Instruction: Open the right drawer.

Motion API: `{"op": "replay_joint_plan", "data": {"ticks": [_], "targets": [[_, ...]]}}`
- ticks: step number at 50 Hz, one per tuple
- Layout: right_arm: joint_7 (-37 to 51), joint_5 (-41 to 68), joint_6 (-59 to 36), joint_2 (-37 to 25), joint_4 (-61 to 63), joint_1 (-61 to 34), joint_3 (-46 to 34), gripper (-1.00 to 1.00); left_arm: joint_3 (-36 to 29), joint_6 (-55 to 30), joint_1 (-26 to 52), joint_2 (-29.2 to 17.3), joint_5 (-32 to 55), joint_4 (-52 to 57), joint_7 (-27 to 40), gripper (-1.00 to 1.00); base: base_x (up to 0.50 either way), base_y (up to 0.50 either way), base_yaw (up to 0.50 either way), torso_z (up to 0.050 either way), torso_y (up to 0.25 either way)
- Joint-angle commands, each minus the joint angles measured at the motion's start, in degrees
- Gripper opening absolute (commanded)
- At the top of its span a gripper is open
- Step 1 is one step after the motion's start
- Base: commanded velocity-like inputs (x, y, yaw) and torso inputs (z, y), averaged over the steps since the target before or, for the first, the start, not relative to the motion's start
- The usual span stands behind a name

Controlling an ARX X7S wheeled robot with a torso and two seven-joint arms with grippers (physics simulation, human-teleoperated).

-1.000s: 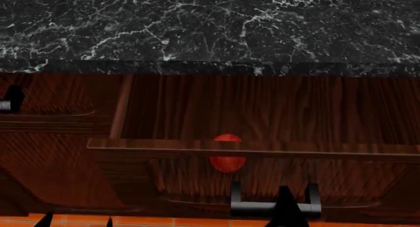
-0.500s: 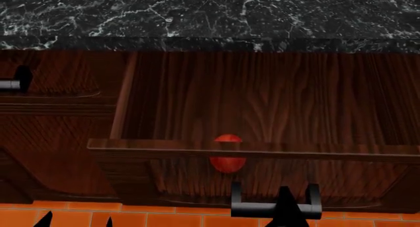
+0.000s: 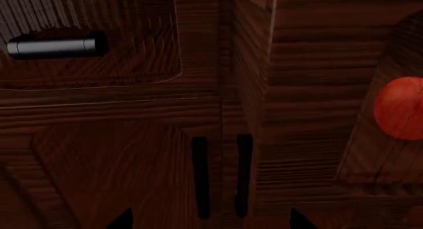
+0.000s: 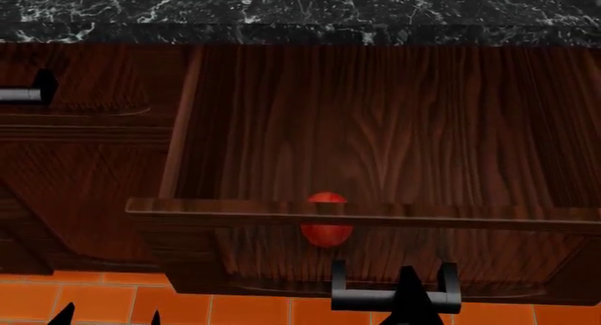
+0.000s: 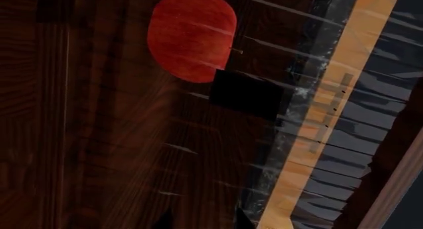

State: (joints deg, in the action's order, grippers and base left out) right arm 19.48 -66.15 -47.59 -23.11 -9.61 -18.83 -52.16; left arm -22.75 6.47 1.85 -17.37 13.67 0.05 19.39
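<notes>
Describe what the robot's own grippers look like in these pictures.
Little shows: only matte black, pointed fingers. In the head view the right gripper is one dark wedge-shaped spike and the left gripper two small tips. No cables, markings or arm links are visible.

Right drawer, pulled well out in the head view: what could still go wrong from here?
1. The right gripper sits at the handle, but its grip is not visible; it might slip off if the pull continues.
2. The right drawer already shows a long stretch of bare interior; further pulling could hit its end stop.
3. The left gripper hangs low near the cabinet doors, and could brush them.
</notes>
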Motion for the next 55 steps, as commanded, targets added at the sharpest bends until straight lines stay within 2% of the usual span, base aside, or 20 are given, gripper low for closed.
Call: {"op": "replay_joint_plan", "data": {"ticks": [1, 55], "targets": [[-0.09, -4.82, -1.82, -1.71, 1.23, -0.06, 2.62, -1.0, -0.16, 0.08, 0.03, -0.12, 0.05, -0.01, 0.18, 1.0, -0.13, 0.0, 0.0, 0.01, 0.0], [-0.94, -5.78, -2.4, -1.93, 1.87, 0.06, 2.39, -1.0, -0.85, 0.36, 0.14, -0.67, 0.48, 0.24, 0.9, 1.0, -0.13, 0.0, 0.0, 0.0, 0.001]]}}
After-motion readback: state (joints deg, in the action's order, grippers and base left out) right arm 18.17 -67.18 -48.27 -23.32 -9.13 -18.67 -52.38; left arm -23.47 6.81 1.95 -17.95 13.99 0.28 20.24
